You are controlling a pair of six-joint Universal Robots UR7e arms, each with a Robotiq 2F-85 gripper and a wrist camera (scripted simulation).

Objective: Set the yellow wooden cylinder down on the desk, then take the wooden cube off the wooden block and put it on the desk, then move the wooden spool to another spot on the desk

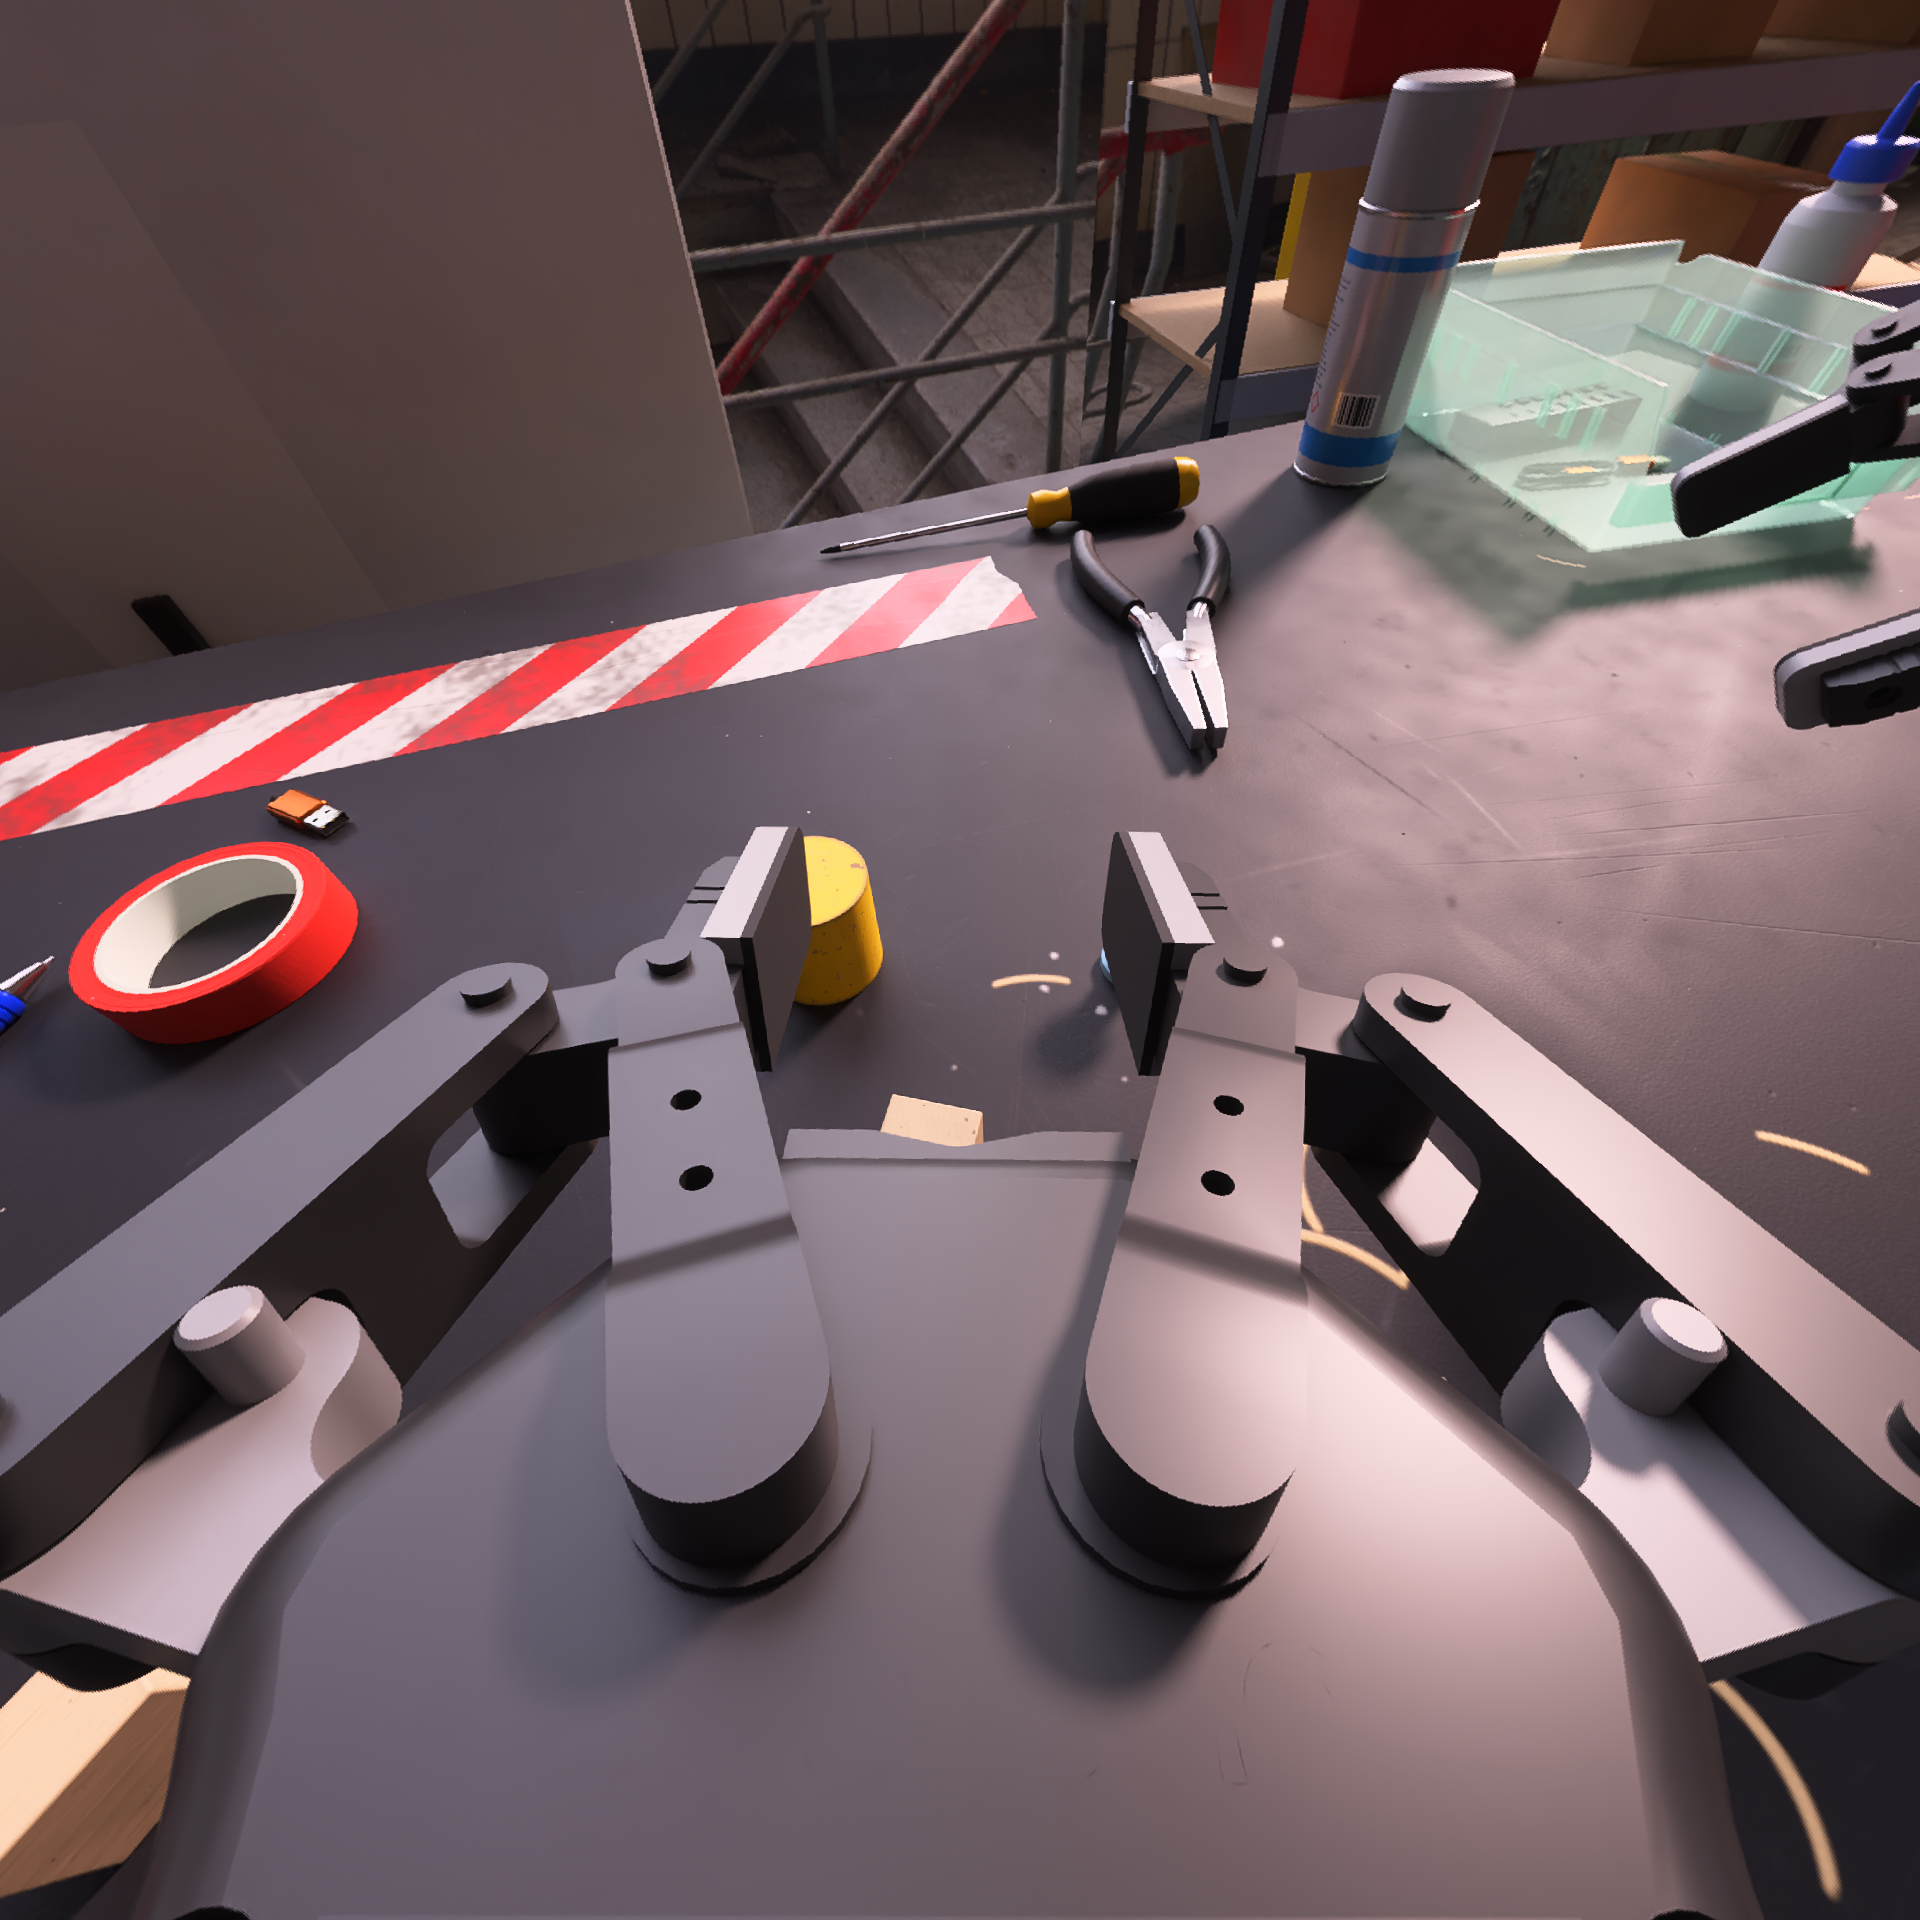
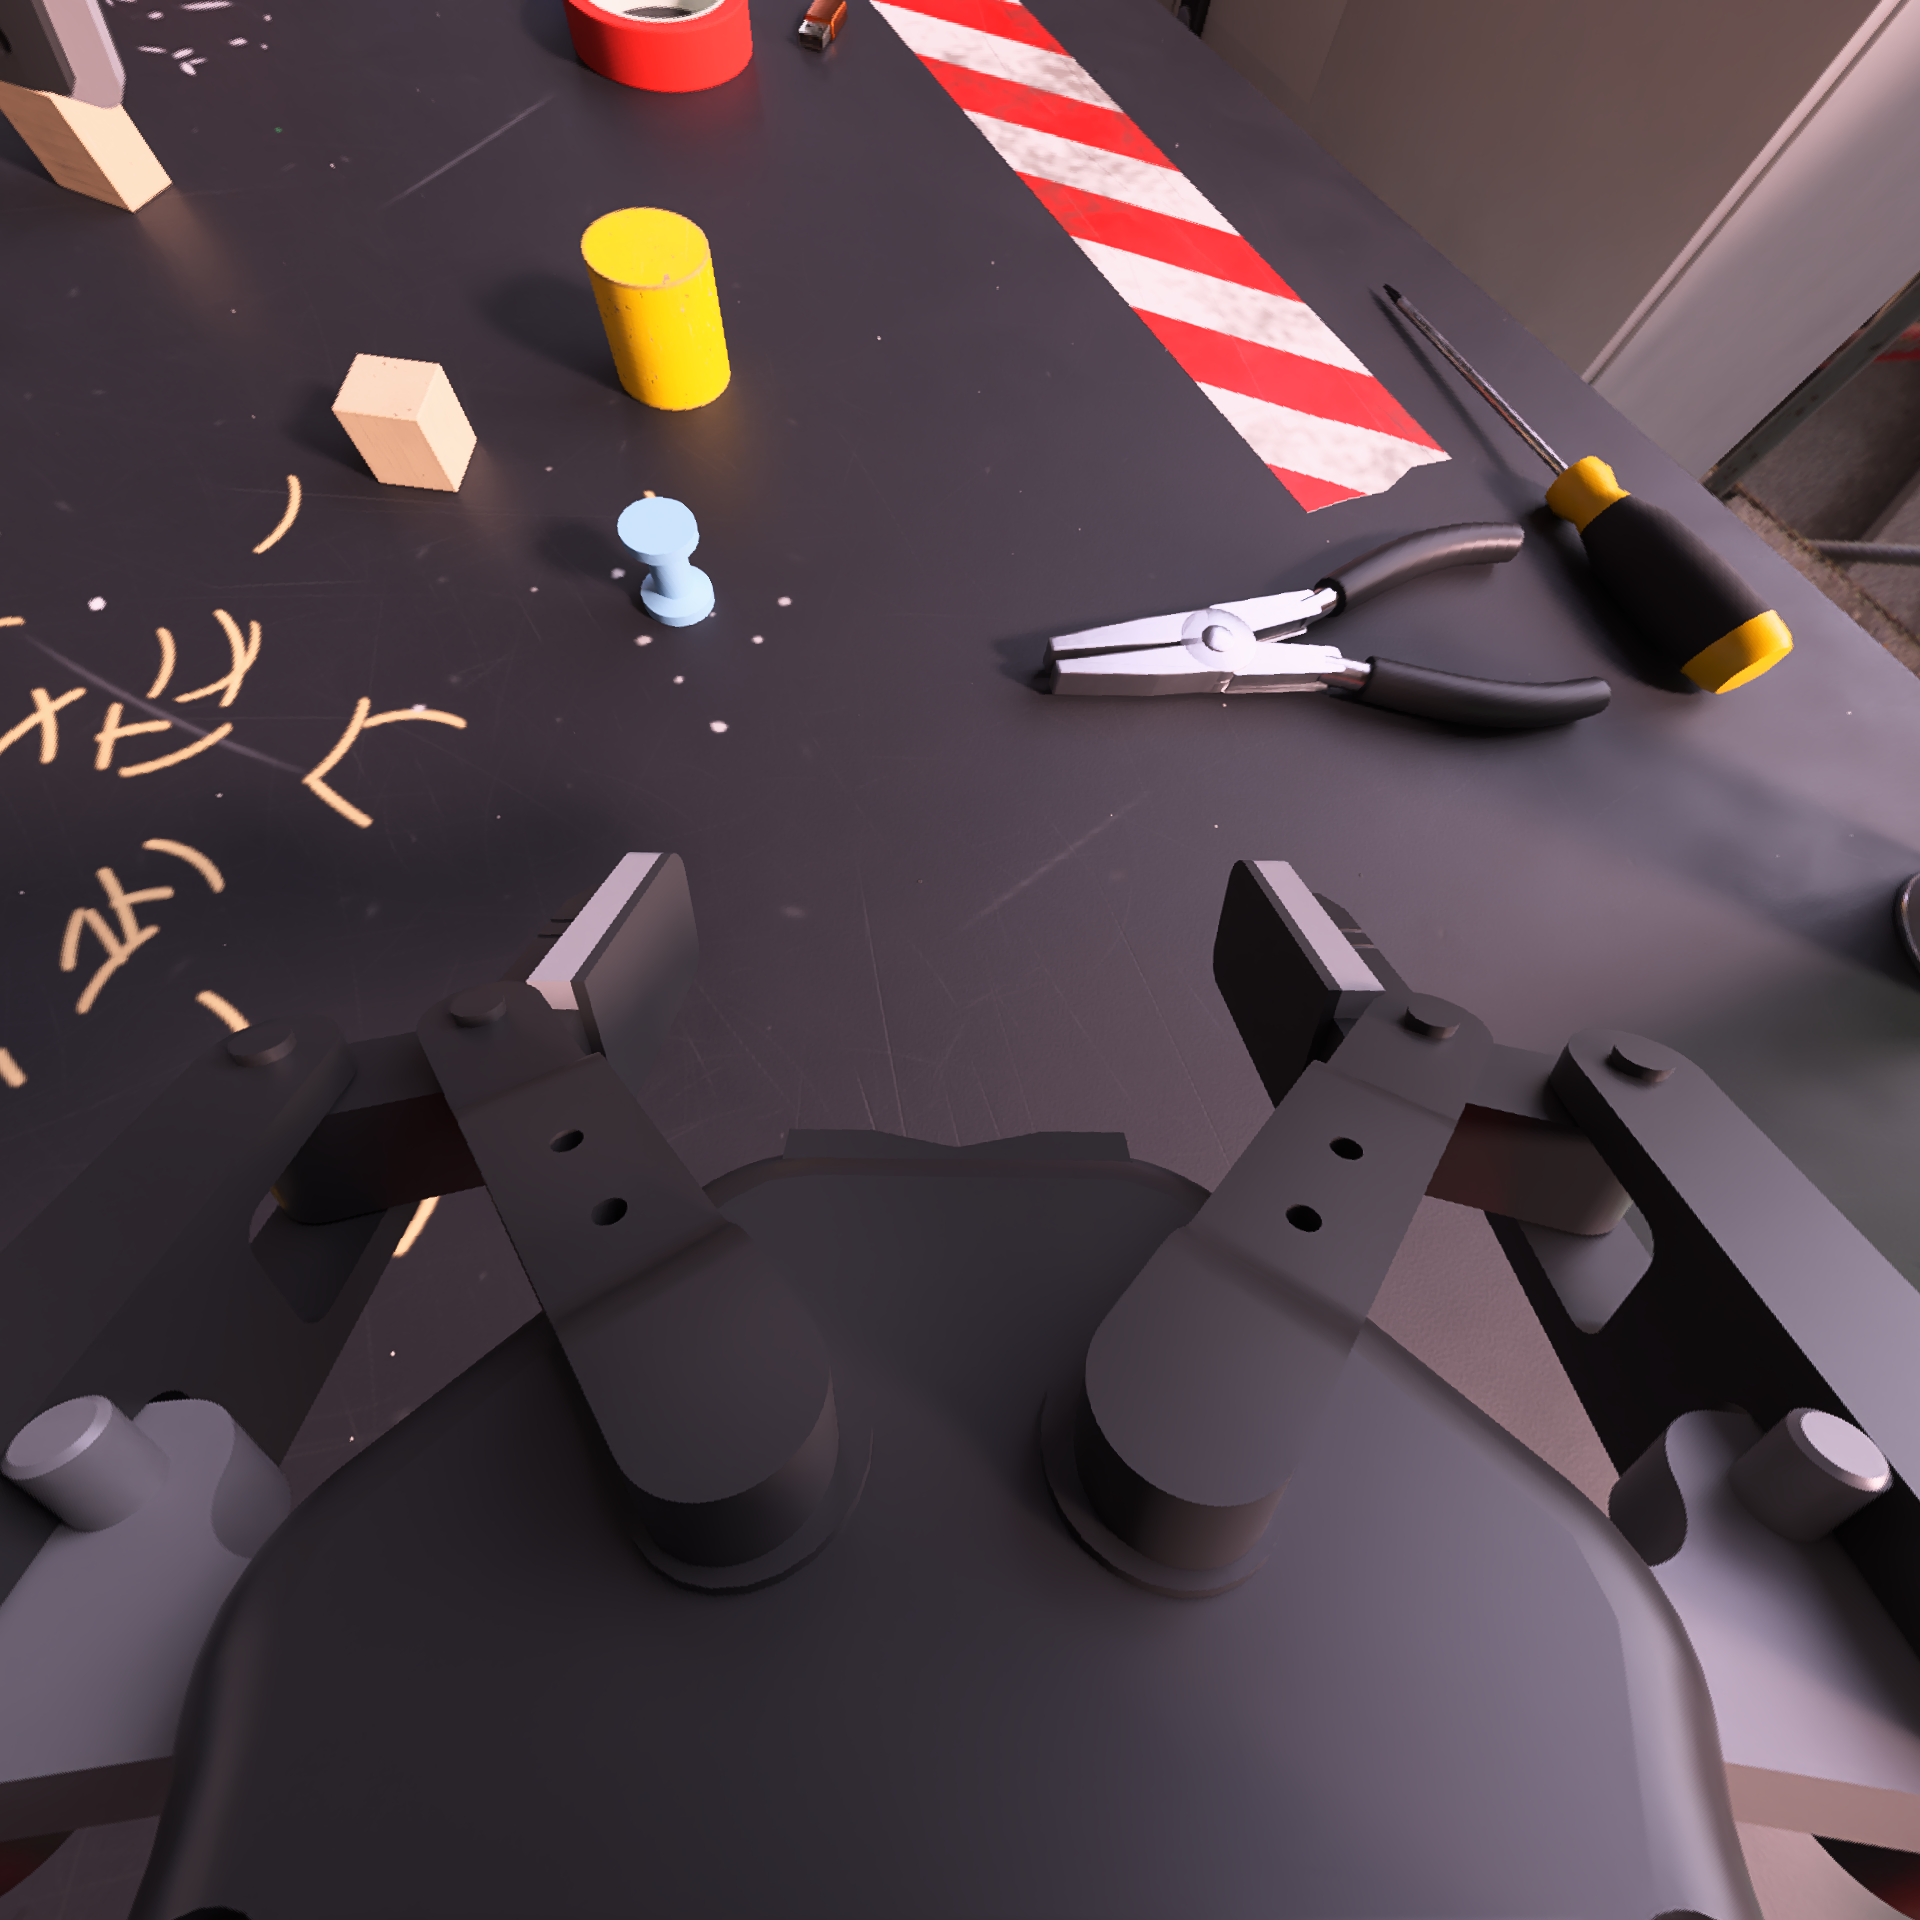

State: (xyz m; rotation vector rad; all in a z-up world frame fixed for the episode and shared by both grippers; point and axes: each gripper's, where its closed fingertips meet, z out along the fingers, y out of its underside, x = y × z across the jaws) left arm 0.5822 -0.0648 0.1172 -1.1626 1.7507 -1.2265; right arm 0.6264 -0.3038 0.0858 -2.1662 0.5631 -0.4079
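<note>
The yellow wooden cylinder (image 2: 657, 308) stands upright on the dark desk (image 2: 935, 727); in the left wrist view it (image 1: 844, 920) shows just behind my left finger. The pale wooden cube (image 2: 405, 421) sits on the desk beside it, and its top edge (image 1: 932, 1120) peeks over my left gripper's body. The light-blue wooden spool (image 2: 665, 561) stands on the desk; only a sliver (image 1: 1108, 966) shows behind my right finger. The wooden block (image 2: 88, 151) is at far left. My left gripper (image 1: 954, 935) is open and empty above the desk. My right gripper (image 2: 951, 956) is open and empty, well short of the spool.
A red tape roll (image 1: 213, 940), an orange USB stick (image 1: 309, 812), pliers (image 1: 1174, 644), a screwdriver (image 1: 1049, 506), a spray can (image 1: 1392, 281) and a green clear tray (image 1: 1621, 384) lie around. Red-white striped tape (image 1: 520, 681) runs along the desk's far edge.
</note>
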